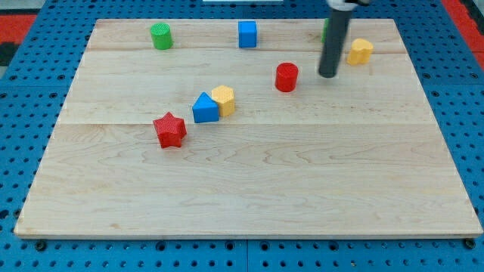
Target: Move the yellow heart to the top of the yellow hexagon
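The yellow heart (359, 51) lies near the view's top right of the wooden board (249, 189). The yellow hexagon (224, 100) sits near the middle, touching the right side of a blue triangular block (204, 109). My tip (328, 75) rests on the board just left of and slightly below the yellow heart, with a small gap between them. It stands to the right of the red cylinder (286, 77). The rod rises toward the view's top edge.
A green cylinder (160, 35) and a blue cube (247, 34) stand along the top edge. A red star (169, 130) lies left of and below the blue triangle. A green block (324, 30) is mostly hidden behind the rod.
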